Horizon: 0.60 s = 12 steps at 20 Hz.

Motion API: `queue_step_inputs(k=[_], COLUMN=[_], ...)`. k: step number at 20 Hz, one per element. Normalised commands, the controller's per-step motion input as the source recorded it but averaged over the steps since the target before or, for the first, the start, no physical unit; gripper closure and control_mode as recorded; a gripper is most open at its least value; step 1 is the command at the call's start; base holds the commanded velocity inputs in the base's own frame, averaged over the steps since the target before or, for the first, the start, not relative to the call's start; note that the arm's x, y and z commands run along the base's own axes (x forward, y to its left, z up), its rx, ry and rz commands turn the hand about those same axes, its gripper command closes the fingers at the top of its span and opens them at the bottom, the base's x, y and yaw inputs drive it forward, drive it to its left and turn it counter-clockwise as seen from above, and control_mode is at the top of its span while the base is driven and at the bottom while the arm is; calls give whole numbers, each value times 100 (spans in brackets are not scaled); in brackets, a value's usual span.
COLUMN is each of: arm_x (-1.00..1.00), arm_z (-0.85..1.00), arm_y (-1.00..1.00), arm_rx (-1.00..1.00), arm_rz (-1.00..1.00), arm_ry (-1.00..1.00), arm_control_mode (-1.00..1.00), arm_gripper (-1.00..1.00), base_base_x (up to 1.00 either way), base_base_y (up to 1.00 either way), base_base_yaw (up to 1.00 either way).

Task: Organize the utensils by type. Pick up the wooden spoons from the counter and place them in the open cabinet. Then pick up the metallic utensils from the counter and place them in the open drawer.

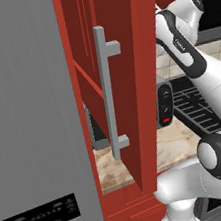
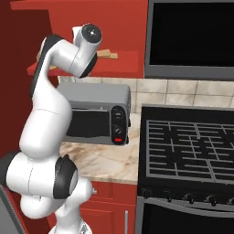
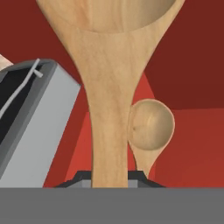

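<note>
In the hand view a large tan wooden spoon [image 3: 109, 87] runs up from between my fingertips, bowl at the top, and my gripper [image 3: 109, 180] is shut on its handle. Behind it a second wooden spoon [image 3: 151, 127] lies on the red shelf of the open cabinet [image 3: 192, 144]. From the right base view my arm reaches up to that shelf [image 2: 125, 64], where a tan wooden end [image 2: 108, 55] pokes out past the wrist. The cabinet's tall red door [image 1: 133, 78] with its silver bar handle [image 1: 108, 92] stands open in the left base view. The metallic utensils and the open drawer are out of view.
A grey toaster oven [image 2: 96, 114] sits on the beige counter [image 2: 103, 162] just under the shelf, close to my hand [image 3: 30, 122]. A black stove [image 2: 192, 146] lies to the right, a dark microwave [image 2: 192, 36] above it. A grey fridge [image 1: 28, 120] stands at the left.
</note>
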Motion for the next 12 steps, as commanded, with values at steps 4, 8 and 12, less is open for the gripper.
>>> queue_step_inputs(k=[4,8,12], arm_x=[38,26,20], arm_z=[-3,-15,-25], arm_y=[8,1,0], arm_rx=[0,0,0], arm_rz=[-4,-4,-4], arm_ry=[0,0,0], arm_control_mode=[-100,-100,-100], arm_gripper=[100,100,100], base_base_x=[0,0,0], base_base_y=[0,0,0], base_base_yaw=[0,0,0])
